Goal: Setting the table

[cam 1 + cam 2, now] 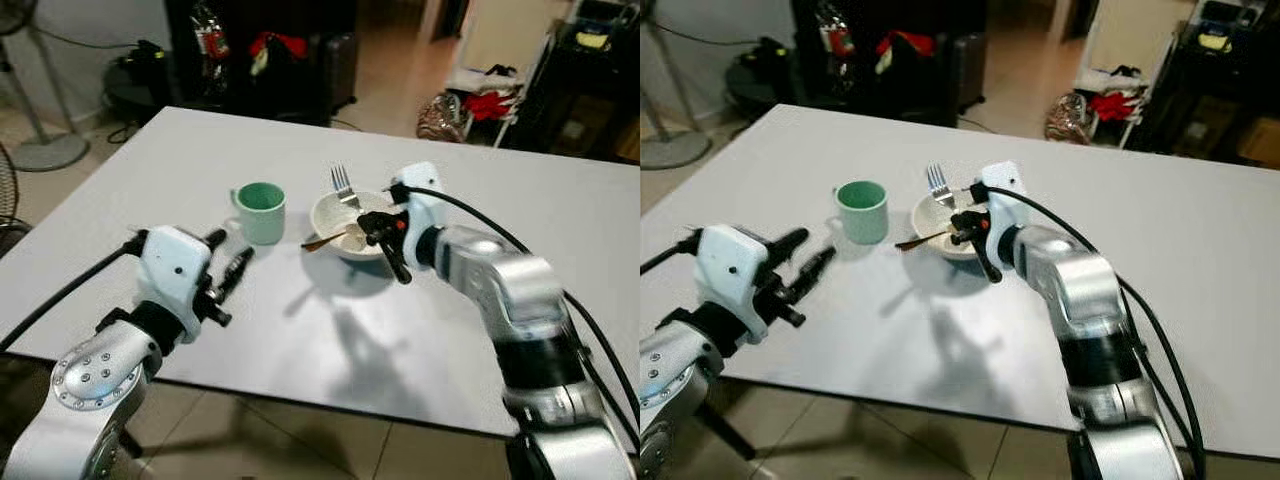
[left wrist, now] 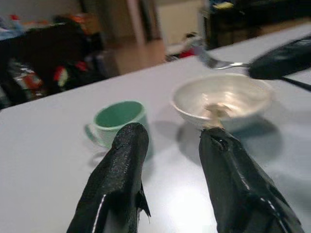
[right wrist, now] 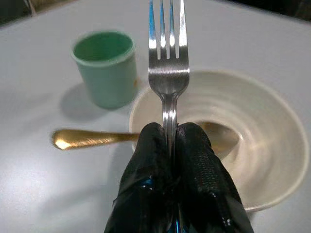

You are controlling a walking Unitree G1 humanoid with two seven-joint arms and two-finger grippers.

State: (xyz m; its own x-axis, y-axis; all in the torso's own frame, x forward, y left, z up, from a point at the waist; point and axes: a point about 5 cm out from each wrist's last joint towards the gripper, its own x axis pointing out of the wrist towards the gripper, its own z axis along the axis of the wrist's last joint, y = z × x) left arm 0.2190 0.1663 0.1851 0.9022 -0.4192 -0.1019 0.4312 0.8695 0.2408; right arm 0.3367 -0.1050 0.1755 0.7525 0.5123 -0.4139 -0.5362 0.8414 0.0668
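The right gripper (image 3: 170, 145) has its two black fingers clamped tight on the handle of a silver fork (image 3: 167, 58), four shiny tines pointing away from the wrist. Seen from the head, the fork (image 1: 343, 186) hangs over the far rim of a cream bowl (image 1: 330, 215), tines aimed at the far side of the table. That bowl (image 3: 272, 160) is shallow, glossy and pale, and a gold spoon (image 3: 92, 138) lies in it, its scoop end down inside and its handle sticking out over the rim toward the mug. The mint-green mug (image 1: 261, 211) stands upright just beside the bowl on the robot's left, its handle turned leftward, and the inside looks empty.

Over on the left, the left gripper (image 1: 228, 262) hovers well above the tabletop, near the mug but not touching it, fingers (image 2: 121, 179) spread apart and holding nothing.

The table (image 1: 560, 230) is a plain white slab, matte, with soft shadows of the arms falling on it near the front edge. Beyond it the room is cluttered: a standing fan (image 1: 40, 120) on the far left, a dark cabinet (image 1: 290, 50) with red and dark items stacked by it, bags and red cloth (image 1: 470, 105) on the tiled floor to the far right.
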